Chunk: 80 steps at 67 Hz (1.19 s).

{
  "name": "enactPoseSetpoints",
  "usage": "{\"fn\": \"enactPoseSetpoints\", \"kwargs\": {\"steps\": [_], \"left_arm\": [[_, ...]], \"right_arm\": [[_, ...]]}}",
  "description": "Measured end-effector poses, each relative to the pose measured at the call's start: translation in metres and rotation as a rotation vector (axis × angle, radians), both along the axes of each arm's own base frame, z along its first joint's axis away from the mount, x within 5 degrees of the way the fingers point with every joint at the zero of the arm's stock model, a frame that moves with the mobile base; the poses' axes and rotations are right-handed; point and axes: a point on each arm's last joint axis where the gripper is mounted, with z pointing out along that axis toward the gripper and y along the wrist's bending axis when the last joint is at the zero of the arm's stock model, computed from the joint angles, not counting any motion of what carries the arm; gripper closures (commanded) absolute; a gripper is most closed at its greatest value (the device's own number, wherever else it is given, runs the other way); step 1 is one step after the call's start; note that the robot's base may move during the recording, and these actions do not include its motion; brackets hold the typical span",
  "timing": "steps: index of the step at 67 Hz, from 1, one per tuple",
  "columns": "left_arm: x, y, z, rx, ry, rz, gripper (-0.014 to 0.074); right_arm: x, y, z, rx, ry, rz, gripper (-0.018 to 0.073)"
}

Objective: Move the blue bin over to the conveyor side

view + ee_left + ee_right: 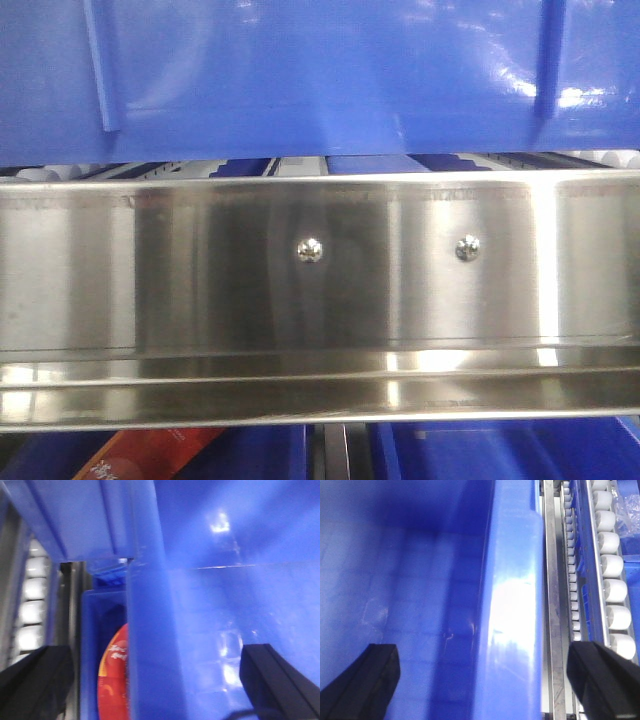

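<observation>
Largest, far and high: blue bin [320,70], glossy wall just behind stainless rail [180,270], above white rollers [612,565]. Astride its rim: left tool [155,685], fingers apart, gripping nothing; right tool [485,680] likewise astride, fingers apart. Near, beneath the rail: smaller blue bin [500,452] holding red pack [114,680]. Smallest, on the rail face: two screws [311,249].

**Front view:** level, facing forward, pressed close to the steel rail [320,270], which fills the centre. The blue bin [320,80] wall sits at 12 o'clock.

**Left wrist view:** very near, looking along the bin's rim (blurred), with rollers [30,615] at 9 o'clock.

**Right wrist view:** near, looking down along the bin's rim, with rollers at 3 o'clock.

**Shared:** the bin appears in all three views, and the rollers in both wrist views.
</observation>
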Motion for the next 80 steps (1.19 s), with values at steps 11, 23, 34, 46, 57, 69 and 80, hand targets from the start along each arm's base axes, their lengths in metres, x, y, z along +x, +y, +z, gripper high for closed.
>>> {"fn": "enactPoseSetpoints", "kwargs": {"steps": [11,23,34,46,57,69,80], "left_arm": [[0.007,-0.002,-0.008,-0.006,0.025,-0.011,0.0025],[0.01,-0.003,-0.01,-0.007,0.021,-0.011,0.0025],[0.011,-0.003,-0.01,-0.008,0.007,-0.011,0.0025],[0.012,-0.003,-0.009,-0.009,0.0,-0.011,0.0025],[0.014,-0.003,-0.011,-0.009,0.001,-0.011,0.0025],[0.014,-0.003,-0.011,-0.009,0.004,-0.011,0.0025],[0.017,-0.003,-0.014,-0.008,0.007,-0.011,0.0025]], "right_arm": [[0.003,0.001,0.002,0.015,-0.037,-0.011,0.0],[0.005,0.001,0.004,0.024,-0.065,-0.017,0.0],[0.006,0.001,0.005,0.049,-0.081,-0.045,0.0],[0.007,0.001,0.005,0.054,-0.085,-0.05,0.0],[0.007,0.001,0.005,0.056,-0.085,-0.053,0.0],[0.007,0.001,0.005,0.056,-0.085,-0.053,0.0],[0.007,0.001,0.005,0.056,-0.085,-0.053,0.0]]}}
